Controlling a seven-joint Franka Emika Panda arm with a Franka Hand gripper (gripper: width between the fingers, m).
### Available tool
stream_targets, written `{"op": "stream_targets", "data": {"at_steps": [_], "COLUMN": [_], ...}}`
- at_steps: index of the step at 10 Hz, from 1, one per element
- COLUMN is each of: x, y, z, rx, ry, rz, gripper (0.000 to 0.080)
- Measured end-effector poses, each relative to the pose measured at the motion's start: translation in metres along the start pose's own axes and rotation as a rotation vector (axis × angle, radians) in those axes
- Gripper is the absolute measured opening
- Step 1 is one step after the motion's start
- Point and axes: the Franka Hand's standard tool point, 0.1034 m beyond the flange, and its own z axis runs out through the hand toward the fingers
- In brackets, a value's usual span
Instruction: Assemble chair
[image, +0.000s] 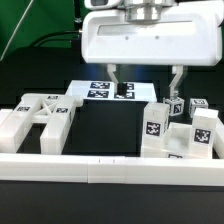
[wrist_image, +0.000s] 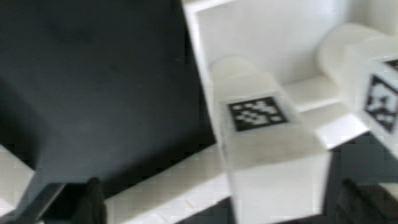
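We see the chair parts lying loose on the black bench, in two groups. One group sits below and in front of the fingers, toward the exterior view's right. It has an upright square leg w/ a tag on its face, small cubes just behind it, and a bigger tagged block beside those. The other group is a flat slotted panel, well apart from the fingers on the exterior view's left, lying flat.

The fingers are spread wide w/ nothing between them, hanging above the bench and touching no part.

In the wrist view a white tagged piece runs under the fingers, w/ a 2nd tagged piece next to it. Whether they touch each other we can't tell, and which parts of the exterior view they are we can't tell either.

The marker board lies flat behind the fingers, toward the exterior view's left. A long border rail crosses the front of the bench. The white robot housing sits directly above the fingers.
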Motion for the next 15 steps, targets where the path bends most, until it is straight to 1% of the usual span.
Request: {"op": "stream_targets", "data": {"at_steps": [1, 2, 4, 5, 6, 7, 8, 9, 10, 12, 13, 15], "x": [-0.003, -0.003, -0.003, -0.007, -0.008, -0.019, -0.025, -0.018, -0.019, -0.027, -0.033, -0.031], "y": [-0.005, -0.002, -0.002, 0.007, 0.006, 0.005, 0.008, 0.009, 0.007, -0.001, -0.002, -0.001], "z": [0.000, 0.001, 0.001, 0.004, 0.004, 0.006, 0.006, 0.005, 0.006, 0.011, 0.015, 0.014], "rx": [0.003, -0.002, -0.004, -0.021, -0.025, -0.035, -0.050, -0.048, -0.046, -0.036, -0.041, -0.041], "ry": [-0.003, -0.019, -0.019, -0.102, -0.130, -0.179, -0.262, -0.265, -0.252, -0.217, -0.213, -0.213], "rz": [0.026, 0.010, 0.008, -0.035, -0.029, -0.033, -0.027, -0.021, -0.025, -0.070, -0.085, -0.081], "gripper": [0.0649, 0.0649, 0.0649, 0.0649, 0.0649, 0.0649, 0.0649, 0.0649, 0.0649, 0.0649, 0.0649, 0.0649]}}
